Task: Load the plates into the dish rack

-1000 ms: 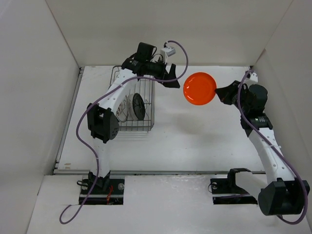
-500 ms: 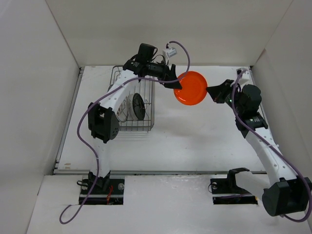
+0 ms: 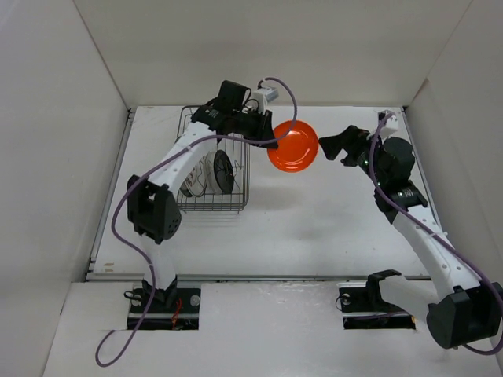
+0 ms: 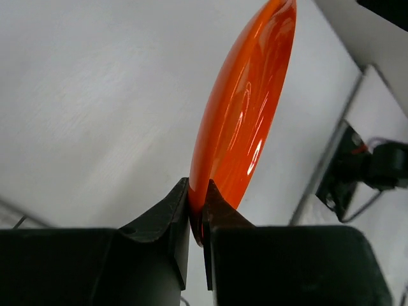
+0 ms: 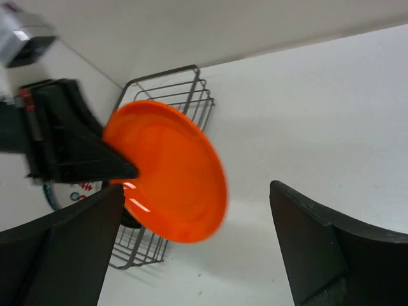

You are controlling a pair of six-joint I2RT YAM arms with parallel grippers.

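Here, white walls (image 3: 47, 157) enclose a white table (image 3: 314, 228) bearing the dish rack (image 3: 216, 204).

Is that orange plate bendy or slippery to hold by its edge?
Probably stiff: the orange plate shows no bend though the left gripper pinches only its rim. Its glossy surface looks slippery, so it might slip.

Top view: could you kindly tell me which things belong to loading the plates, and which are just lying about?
Job: orange plate, pinched by left hand; open right hand; dish rack; black plate and white plate inside it.
Lying about: purple cable; base mounts.
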